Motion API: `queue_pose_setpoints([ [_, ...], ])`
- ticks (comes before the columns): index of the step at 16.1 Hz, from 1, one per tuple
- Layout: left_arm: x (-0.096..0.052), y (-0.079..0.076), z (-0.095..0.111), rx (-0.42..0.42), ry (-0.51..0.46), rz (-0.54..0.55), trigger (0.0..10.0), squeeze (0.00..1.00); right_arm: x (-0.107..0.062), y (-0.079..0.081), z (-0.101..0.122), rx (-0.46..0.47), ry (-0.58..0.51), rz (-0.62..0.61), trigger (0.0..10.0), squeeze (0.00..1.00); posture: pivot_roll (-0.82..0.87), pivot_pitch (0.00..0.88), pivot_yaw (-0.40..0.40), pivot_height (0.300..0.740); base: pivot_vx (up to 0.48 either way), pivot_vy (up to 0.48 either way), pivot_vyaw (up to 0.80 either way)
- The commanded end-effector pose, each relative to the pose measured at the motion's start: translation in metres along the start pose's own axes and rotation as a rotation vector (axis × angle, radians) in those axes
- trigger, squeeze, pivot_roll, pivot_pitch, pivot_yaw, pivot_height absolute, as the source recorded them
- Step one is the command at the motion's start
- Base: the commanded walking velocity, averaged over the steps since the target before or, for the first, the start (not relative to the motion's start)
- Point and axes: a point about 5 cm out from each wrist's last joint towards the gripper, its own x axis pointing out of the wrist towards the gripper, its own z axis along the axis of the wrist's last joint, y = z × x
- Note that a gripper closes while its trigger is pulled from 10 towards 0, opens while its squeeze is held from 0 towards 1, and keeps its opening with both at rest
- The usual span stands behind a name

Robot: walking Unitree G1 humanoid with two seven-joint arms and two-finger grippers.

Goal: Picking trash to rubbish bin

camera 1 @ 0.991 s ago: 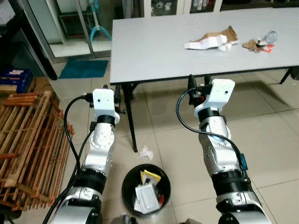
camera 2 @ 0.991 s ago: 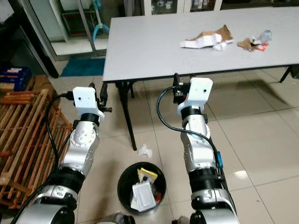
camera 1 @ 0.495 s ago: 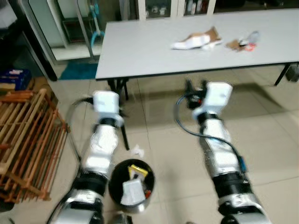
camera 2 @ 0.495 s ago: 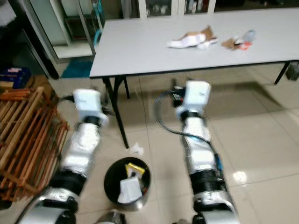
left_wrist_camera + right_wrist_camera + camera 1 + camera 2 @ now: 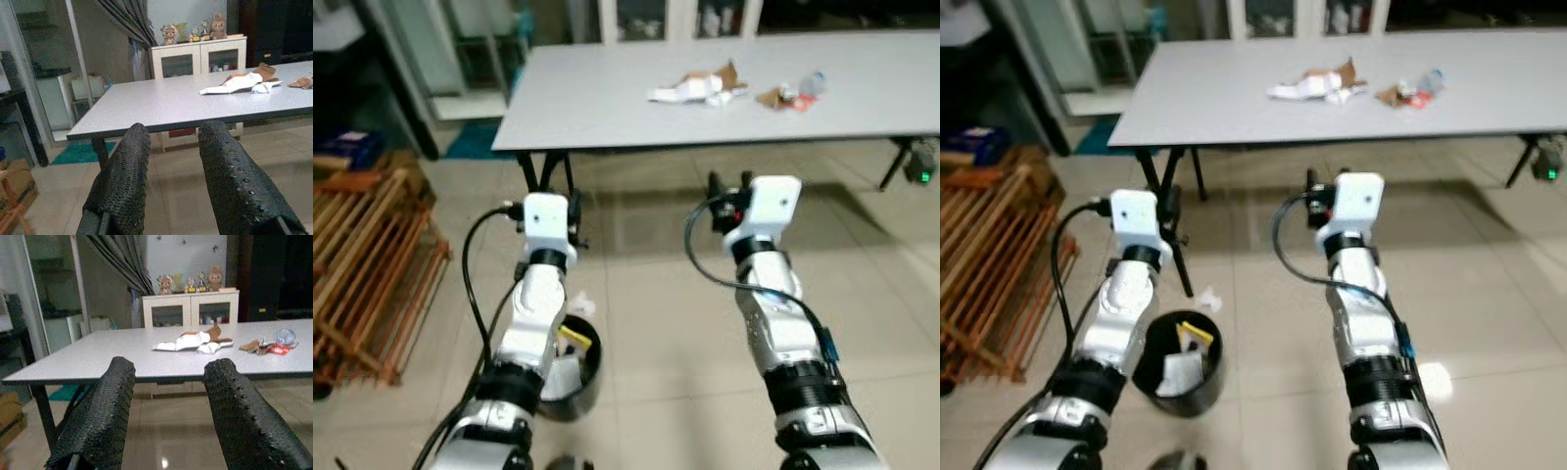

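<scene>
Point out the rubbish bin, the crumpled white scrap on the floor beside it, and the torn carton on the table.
rubbish bin (image 5: 1197,390), right eye view, on its black front wall.
crumpled white scrap (image 5: 1206,301), right eye view, on its middle.
torn carton (image 5: 191,341), right wrist view, on its white middle part.

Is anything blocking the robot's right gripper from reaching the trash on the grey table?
Nothing visible does. The right gripper, fingers open and empty, is held up short of the grey table's near edge, with only bare tiled floor between them. The torn white-and-brown paper trash lies in the open on the tabletop, with no other thing in front of it.
</scene>
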Motion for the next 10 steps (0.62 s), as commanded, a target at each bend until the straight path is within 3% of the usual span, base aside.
queue_pose_setpoints([
  [1, 0.0019, 0.0048, 0.0017, 0.0, 0.002, 0.016, 10.0, 0.0, 0.0008, 0.0039, -0.001, 0.018, 0.013, 0.006, 10.0, 0.0, -0.01, 0.007, 0.063, 0.72, 0.0, -0.398, 0.0],
  [10, 0.0023, 0.0051, 0.002, -0.001, 0.008, 0.015, 10.0, 0.0, 0.0016, 0.0007, -0.0014, 0.02, 0.031, -0.001, 10.0, 0.0, 0.0, 0.032, 0.058, 0.72, 0.0, -0.368, 0.0],
])
